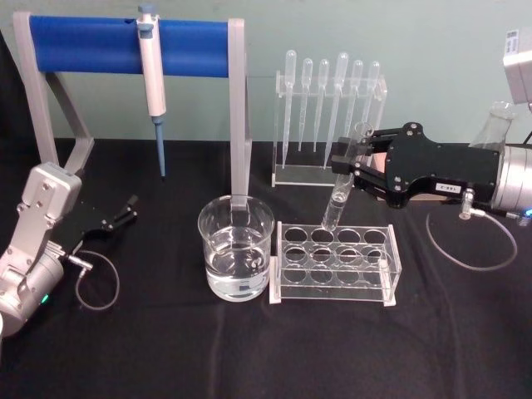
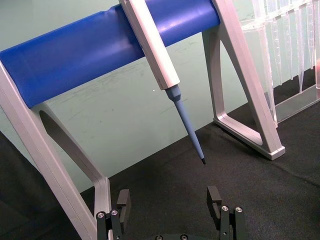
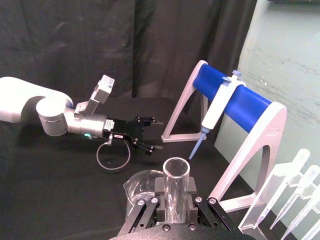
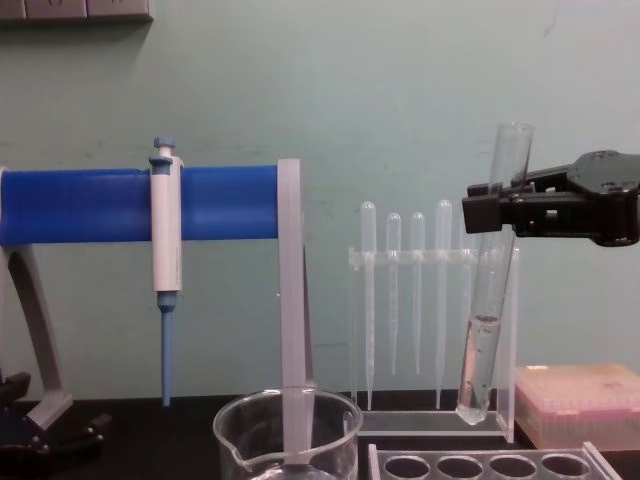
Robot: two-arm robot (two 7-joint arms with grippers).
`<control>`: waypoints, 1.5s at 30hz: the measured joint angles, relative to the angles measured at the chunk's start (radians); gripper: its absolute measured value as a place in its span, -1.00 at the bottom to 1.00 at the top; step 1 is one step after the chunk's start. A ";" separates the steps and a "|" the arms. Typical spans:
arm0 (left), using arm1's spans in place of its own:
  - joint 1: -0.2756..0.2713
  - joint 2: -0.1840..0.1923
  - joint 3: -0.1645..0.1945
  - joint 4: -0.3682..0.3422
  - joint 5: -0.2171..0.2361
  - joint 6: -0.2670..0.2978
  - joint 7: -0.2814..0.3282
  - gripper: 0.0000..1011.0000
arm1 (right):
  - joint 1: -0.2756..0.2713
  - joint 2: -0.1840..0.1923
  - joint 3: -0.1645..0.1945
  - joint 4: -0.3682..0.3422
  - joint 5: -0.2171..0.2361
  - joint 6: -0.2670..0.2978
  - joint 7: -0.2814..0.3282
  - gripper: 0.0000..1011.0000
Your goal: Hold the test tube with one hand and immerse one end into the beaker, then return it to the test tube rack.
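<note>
Cloth in black covers the surface point(image 1: 249, 357). At its back left stands a grey stand point(image 1: 83, 43) with a blue bar, and a pipettor point(image 1: 151, 75) hangs from the bar, tip down. To the stand's right, at the back, a clear holder point(image 1: 328, 166) carries a row of thin pipettes.

The right arm reaches in from the right edge. Its gripper point(image 1: 343, 170) is clenched on the tube point(image 1: 339, 195), pinching it high up, a little below the open rim. The right wrist view shows the rim point(image 3: 176, 167) standing up between the two pads.

The rack point(image 1: 391, 274) lies in front of the pipette holder, just right of the beaker point(image 1: 236, 249), which is partly filled with clear liquid.

The tube is tilted, rim leaning to the right and away. Its rounded end hangs over the rack's back row, and the chest view shows it clear above the holes. It is well apart from the beaker. A little liquid seems to sit in its lower part point(image 4: 478, 370), though that is hard to make out.

The left gripper point(image 1: 125, 209) rests low at the left, near the stand's foot, released, with its fingers point(image 2: 123, 200) spread apart.
</note>
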 joint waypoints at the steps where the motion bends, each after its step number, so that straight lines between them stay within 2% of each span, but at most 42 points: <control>1: 0.000 0.000 0.000 0.000 0.000 0.000 0.000 0.98 | 0.000 0.000 0.000 0.000 0.000 0.000 0.000 -0.53; 42: 0.000 0.000 0.000 0.000 0.000 0.000 0.000 0.98 | 0.000 0.000 0.000 0.000 0.000 0.000 0.000 -0.53; 45: 0.000 0.000 0.000 0.000 0.000 0.000 0.000 0.98 | 0.015 -0.001 -0.007 0.004 0.001 0.003 0.002 -0.53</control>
